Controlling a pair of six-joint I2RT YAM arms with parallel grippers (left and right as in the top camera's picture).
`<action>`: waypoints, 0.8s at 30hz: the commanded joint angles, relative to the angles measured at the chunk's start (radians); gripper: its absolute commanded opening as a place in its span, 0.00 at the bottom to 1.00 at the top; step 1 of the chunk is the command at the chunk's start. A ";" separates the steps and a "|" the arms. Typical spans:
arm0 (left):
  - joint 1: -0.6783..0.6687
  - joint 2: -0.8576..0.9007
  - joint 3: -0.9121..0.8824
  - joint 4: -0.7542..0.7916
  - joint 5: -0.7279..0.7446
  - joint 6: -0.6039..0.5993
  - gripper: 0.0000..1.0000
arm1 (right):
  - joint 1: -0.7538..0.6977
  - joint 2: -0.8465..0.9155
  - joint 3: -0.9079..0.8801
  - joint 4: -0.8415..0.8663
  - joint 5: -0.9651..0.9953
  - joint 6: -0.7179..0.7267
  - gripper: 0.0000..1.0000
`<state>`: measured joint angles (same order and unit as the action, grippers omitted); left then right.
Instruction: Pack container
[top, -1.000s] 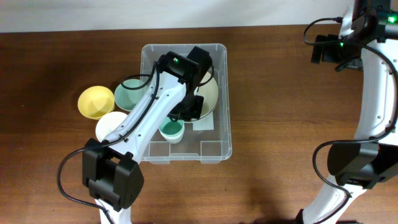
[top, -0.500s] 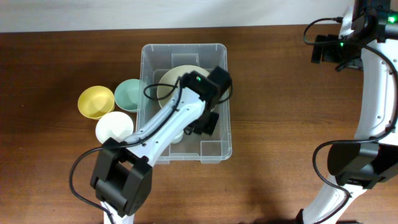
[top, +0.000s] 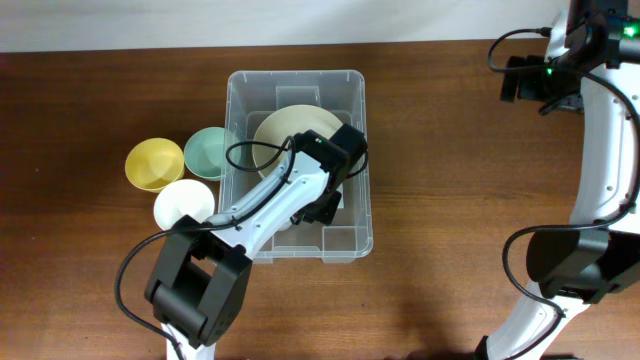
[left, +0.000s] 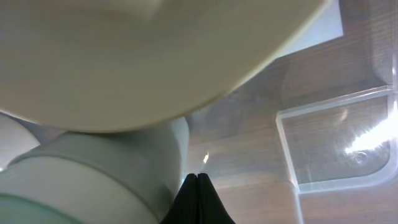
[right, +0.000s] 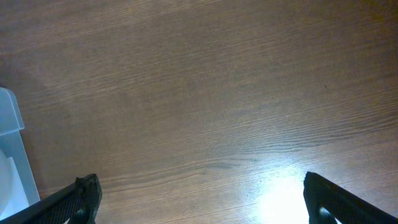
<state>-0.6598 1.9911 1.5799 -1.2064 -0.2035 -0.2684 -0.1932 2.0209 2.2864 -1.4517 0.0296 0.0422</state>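
Dark brown wood grain covers the table (top: 450, 200), with a pale strip of wall along the far edge. Near the middle of it stands the container (top: 352, 215), a clear bin with rounded corners and a rim, its long sides running away from the robot. A large cream bowl (top: 290, 128) lies in the far half of the bin. Outside its left wall sit a yellow bowl (top: 154, 164), a pale green bowl (top: 205, 152) just beside the wall, and a white bowl (top: 183, 203) nearer the robot.

The left arm reaches across the left wall into the bin, so the left gripper (left: 198, 199) hangs inside the container, over its near half and toward the right wall. In the left wrist view its black fingers are pressed together, tip to tip, with nothing caught between them. The underside of the cream bowl fills the top of that view, and a pale green cup (left: 93, 174) stands just left of the fingertips; whether they touch it I cannot tell. The bin's clear base shows beyond them.

The right gripper (right: 199, 186) is well apart from the container, off to its right over bare wood, jaws spread wide and empty. Only a sliver of the bin's rim shows at the left edge of its view.
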 joint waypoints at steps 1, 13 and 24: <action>0.005 -0.010 -0.009 0.002 -0.057 0.012 0.01 | -0.004 -0.003 -0.003 0.000 0.005 0.000 0.99; 0.005 -0.010 -0.025 -0.001 -0.085 0.012 0.01 | -0.004 -0.003 -0.003 0.000 0.005 0.000 0.99; 0.005 -0.010 -0.076 0.003 -0.134 -0.012 0.01 | -0.004 -0.003 -0.003 0.000 0.005 0.000 0.99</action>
<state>-0.6598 1.9911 1.5093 -1.2057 -0.3134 -0.2691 -0.1932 2.0209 2.2864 -1.4517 0.0299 0.0422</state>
